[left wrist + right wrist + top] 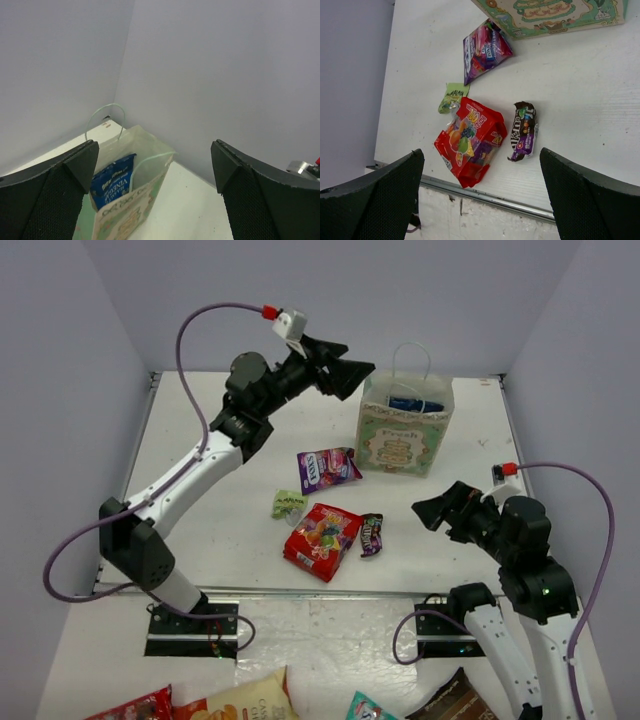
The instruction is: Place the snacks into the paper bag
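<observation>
Task barely begun. The blue chip bag [114, 186] stands inside the paper bag [405, 440]. The purple candy pack [328, 468], tiny green packet [289, 504], red candy bag [322, 538] and dark brown packet [371, 534] lie on the tabletop [240, 540] before the bag. The left gripper [352, 365] is beside the bag's rim and the right gripper [432, 508] is near its front. Both have jaws spread, empty.

One paper bag [405, 435], five small snacks [322, 538], four other packets [240, 700], two arms [190, 475]

Rear overhead; left wrist toward paper bag [405, 445], right toward snacks
</observation>
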You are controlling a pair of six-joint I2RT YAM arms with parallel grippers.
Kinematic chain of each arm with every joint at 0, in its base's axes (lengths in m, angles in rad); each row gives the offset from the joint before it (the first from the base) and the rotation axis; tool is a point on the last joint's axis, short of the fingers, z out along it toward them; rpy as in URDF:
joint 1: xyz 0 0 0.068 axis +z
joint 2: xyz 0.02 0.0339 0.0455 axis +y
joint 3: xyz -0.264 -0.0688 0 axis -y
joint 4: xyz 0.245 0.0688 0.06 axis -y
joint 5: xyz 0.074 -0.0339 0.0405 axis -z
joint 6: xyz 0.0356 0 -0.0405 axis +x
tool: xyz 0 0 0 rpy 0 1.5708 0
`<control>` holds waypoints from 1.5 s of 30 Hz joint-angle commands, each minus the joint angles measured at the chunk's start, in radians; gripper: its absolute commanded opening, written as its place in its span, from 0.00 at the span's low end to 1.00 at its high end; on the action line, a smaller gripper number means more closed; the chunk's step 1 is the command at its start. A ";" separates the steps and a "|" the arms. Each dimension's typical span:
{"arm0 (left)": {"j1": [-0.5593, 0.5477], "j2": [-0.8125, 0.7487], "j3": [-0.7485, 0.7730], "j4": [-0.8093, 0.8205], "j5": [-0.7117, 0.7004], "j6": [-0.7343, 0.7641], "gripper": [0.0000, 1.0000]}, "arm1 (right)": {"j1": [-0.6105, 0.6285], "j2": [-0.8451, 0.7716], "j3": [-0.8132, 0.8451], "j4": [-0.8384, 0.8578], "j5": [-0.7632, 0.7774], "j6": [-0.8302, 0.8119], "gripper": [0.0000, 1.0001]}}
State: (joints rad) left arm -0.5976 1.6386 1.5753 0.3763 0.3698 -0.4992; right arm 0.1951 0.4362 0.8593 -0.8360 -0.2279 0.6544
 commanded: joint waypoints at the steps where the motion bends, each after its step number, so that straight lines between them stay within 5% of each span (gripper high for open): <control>1: 0.019 -0.127 -0.145 -0.026 -0.054 0.070 1.00 | -0.003 -0.011 -0.006 -0.006 -0.025 0.001 0.97; 9: 0.051 -0.299 -0.470 -0.171 -0.200 0.100 1.00 | -0.003 -0.013 -0.011 -0.008 -0.042 -0.002 0.97; 16: 0.125 -0.238 -0.598 -0.175 -0.148 0.039 1.00 | -0.003 -0.020 -0.068 0.012 -0.070 0.011 0.97; 22: 0.190 -0.093 -0.606 -0.143 -0.068 0.008 1.00 | -0.003 -0.034 -0.103 0.011 -0.079 0.017 0.97; 30: 0.190 0.168 -0.445 -0.408 -0.160 0.016 1.00 | -0.003 -0.025 -0.120 0.020 -0.097 0.028 0.97; 38: 0.199 0.251 -0.454 -0.335 -0.141 -0.005 1.00 | -0.003 -0.024 -0.131 0.029 -0.097 0.028 0.97; 45: 0.229 0.349 -0.474 -0.222 0.070 -0.077 1.00 | -0.003 -0.024 -0.135 0.028 -0.094 0.030 0.97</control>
State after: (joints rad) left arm -0.3859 1.9263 1.1084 0.0940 0.3126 -0.5240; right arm 0.1951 0.4057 0.7280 -0.8394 -0.2920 0.6743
